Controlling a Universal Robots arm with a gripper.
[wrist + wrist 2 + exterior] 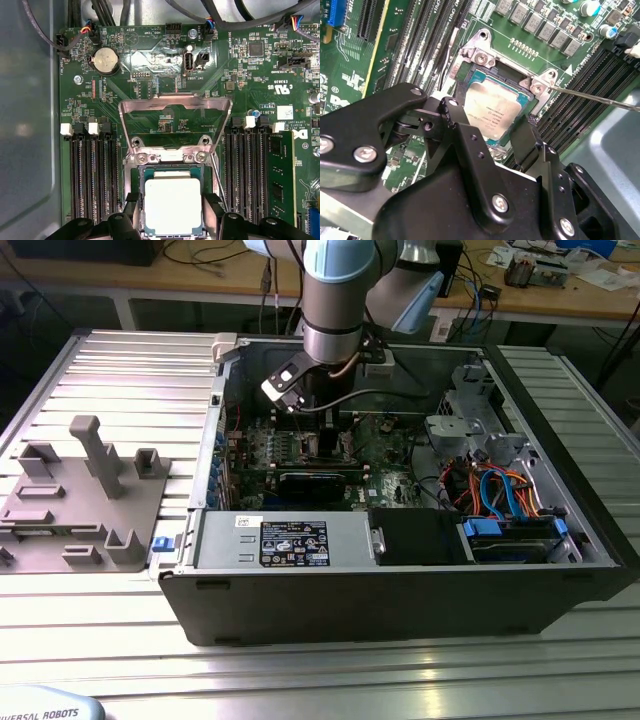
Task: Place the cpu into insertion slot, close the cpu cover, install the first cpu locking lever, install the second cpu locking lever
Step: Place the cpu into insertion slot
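The cpu (172, 205) (495, 110), a flat square chip with a silvery top, lies in the insertion slot (170, 157) (481, 56) in the middle of the green motherboard. My gripper (172, 200) (487, 120) (322, 440) straddles it, and its black fingers (134, 200) stand open beside two opposite edges of the chip. The cpu cover (175, 102), a thin metal frame with a square window, stands swung up and open beyond the socket. A thin locking lever rod (600, 97) (219, 180) sticks out beside the socket, unlatched.
Long black memory slots (92, 175) flank the socket, with one memory stick (280, 175) fitted. A coin battery (105, 60) and cables sit past the cover. The case wall (25, 125) is close by. A grey fixture (80, 500) lies outside the case at the exterior view's left.
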